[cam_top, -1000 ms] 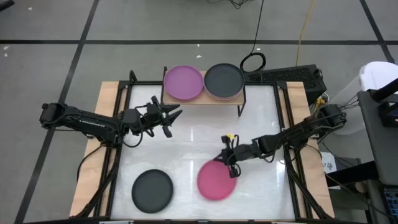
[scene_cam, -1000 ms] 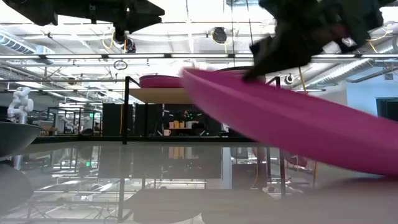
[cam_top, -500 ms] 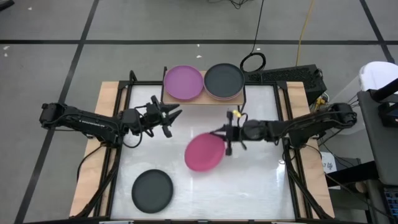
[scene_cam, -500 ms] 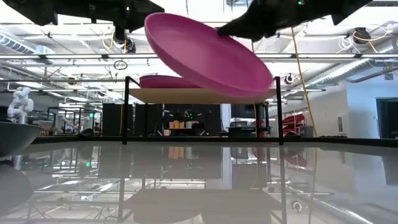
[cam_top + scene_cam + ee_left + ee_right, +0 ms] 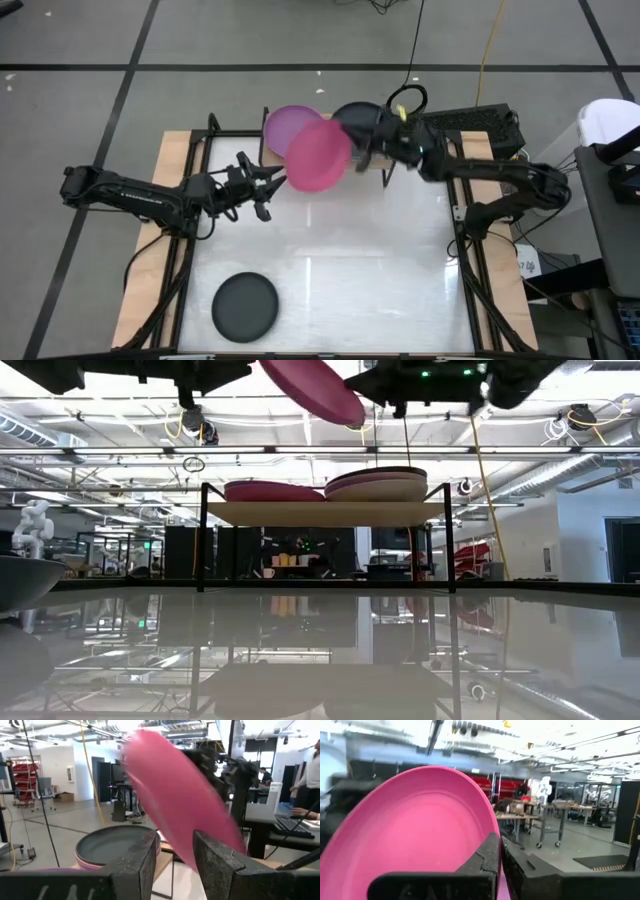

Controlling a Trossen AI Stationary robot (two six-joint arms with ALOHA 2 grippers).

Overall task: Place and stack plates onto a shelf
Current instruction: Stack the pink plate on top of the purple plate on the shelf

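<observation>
Right gripper: it is in the air at the front edge of the shelf, and its jaws pinch the rim of the hot pink plate. In the right wrist view the two jaws are pressed on the plate edge.
Hot pink plate: it is held above the desk, tilted, and in the high view it covers a part of the purple plate and the front edge of the shelf. In the low view it hangs higher than the shelf top and touches nothing below it.
Shelf: a small rack with a light-wood top on thin black legs, at the far side of the desk.
Purple plate: it lies flat on the left half of the shelf.
Dark grey plate: it lies on the right half of the shelf, on top of a pale pink plate; in the left wrist view the pale rim shows under the dark one.
Black plate: it lies flat on the desk, near the front left corner, well apart from both arms.
Left gripper: it hangs over the desk, left of the pink plate and in front of the shelf; the jaws are spread and hold nothing.
Desk: white top with wooden edges.
</observation>
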